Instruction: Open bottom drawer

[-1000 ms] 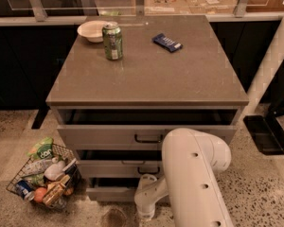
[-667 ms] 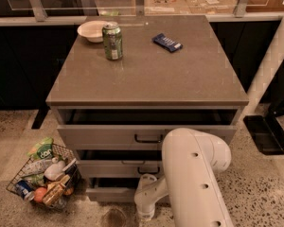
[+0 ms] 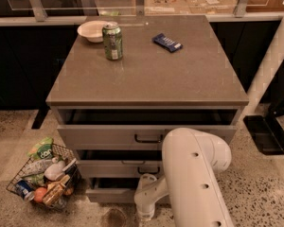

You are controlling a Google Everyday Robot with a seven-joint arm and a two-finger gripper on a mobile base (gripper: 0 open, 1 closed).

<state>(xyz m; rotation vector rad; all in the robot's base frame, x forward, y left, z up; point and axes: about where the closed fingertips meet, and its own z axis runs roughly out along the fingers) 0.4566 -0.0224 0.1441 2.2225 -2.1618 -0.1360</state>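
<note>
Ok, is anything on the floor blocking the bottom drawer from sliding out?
Nothing visible does. The gripper is at the front of the bottom drawer, low by the floor; the wire basket sits off to its left, apart.

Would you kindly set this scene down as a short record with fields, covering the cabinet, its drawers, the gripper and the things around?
Cabinet: grey-beige three-drawer cabinet
On top: round white bowl; green drinks can; dark blue snack packet
Bottom drawer: lowest grey-beige drawer front; dark gap above it, so it looks slightly pulled out; handle hidden
Gripper: white gripper, low before that drawer's middle, near the floor
Floor, left: wire basket of groceries
</note>
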